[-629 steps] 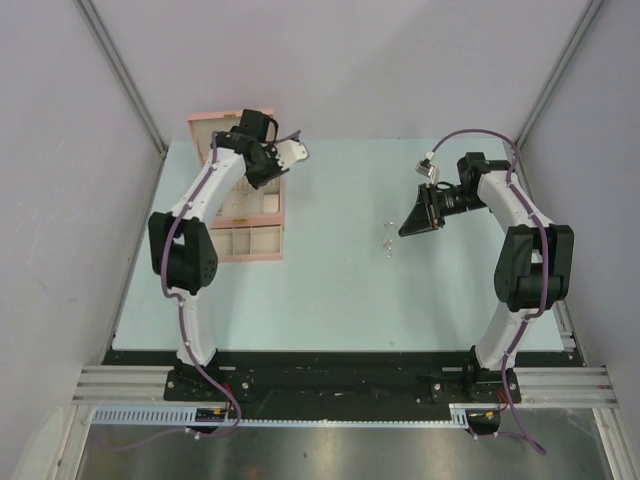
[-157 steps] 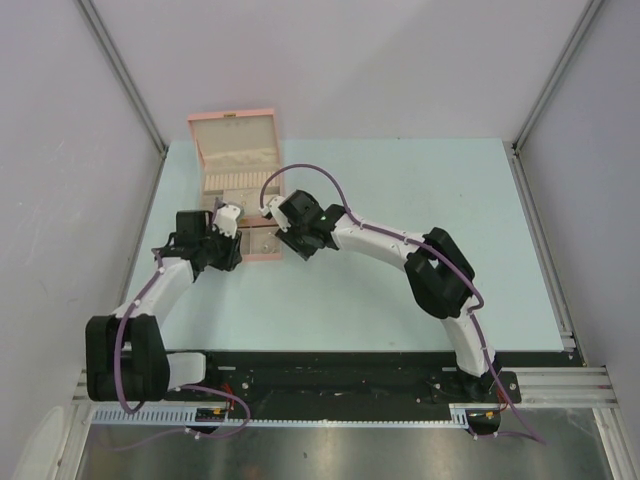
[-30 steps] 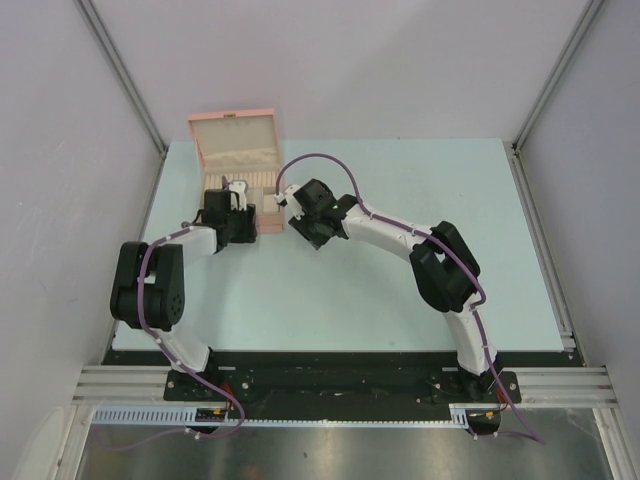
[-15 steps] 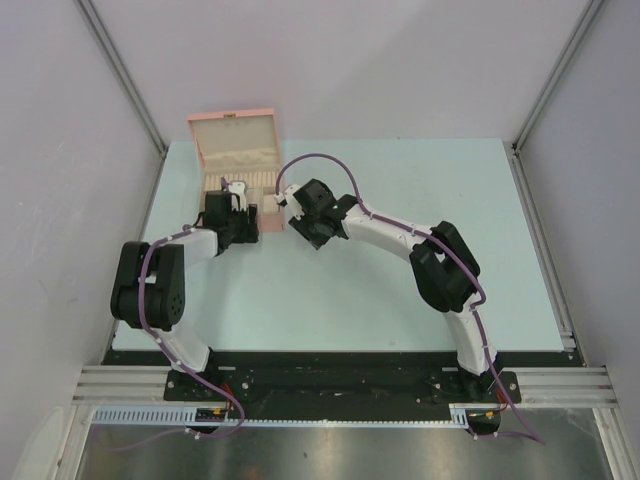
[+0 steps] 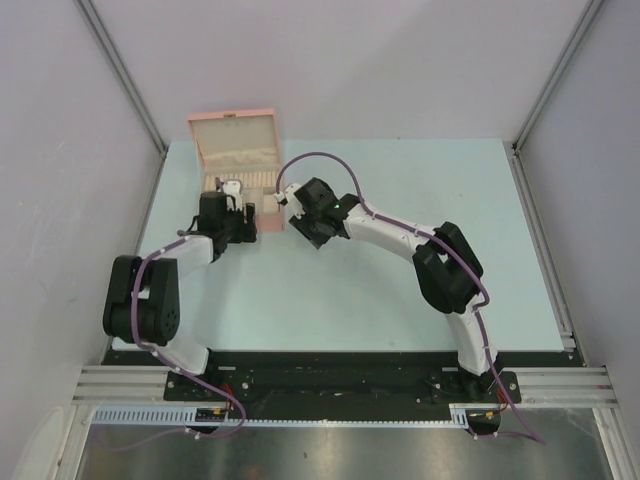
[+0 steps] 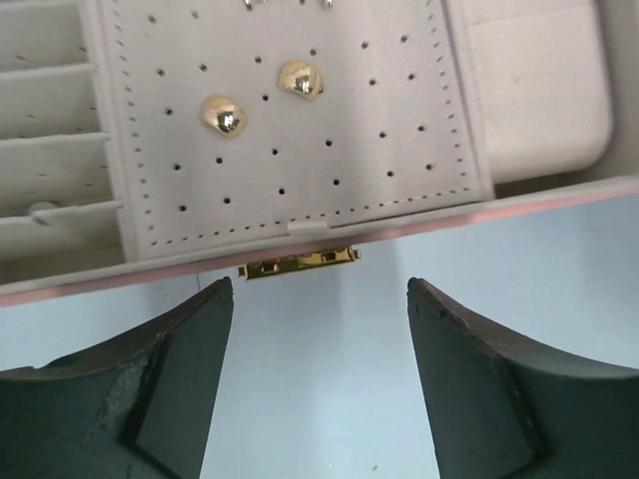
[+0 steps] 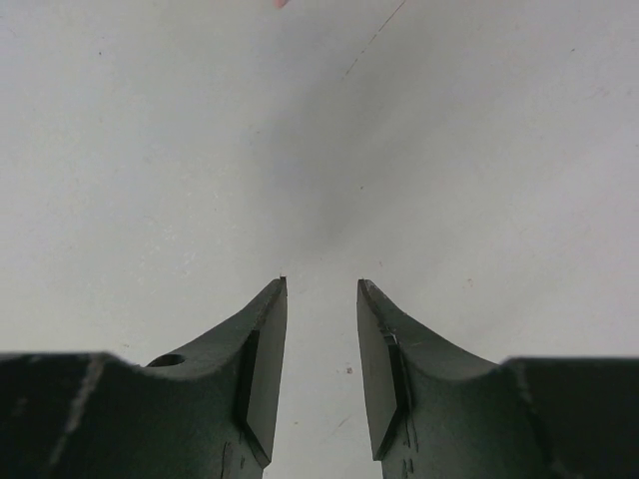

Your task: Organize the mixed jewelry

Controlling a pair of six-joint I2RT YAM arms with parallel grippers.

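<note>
- My left claw (image 6: 319, 289) is spreading wider than a second ago and is gripping nothing.
- The gold studs (image 6: 223, 117) are lying on the box pad (image 6: 379, 100), straight ahead of this nearer claw.
- My right claw (image 7: 321, 282) is hanging half-spread and empty.

Bright even light, soft shadows; bg past right end effector (image 7: 321, 282) washed-out, blurry.

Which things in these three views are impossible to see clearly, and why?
Top view: the contents of the pink box are too small, and the left arm hides part of its tray.
Left wrist view: silvery pieces on the perforated pad are cut off by the top edge.
Right wrist view: the surface beyond the right gripper is blurred.
</note>
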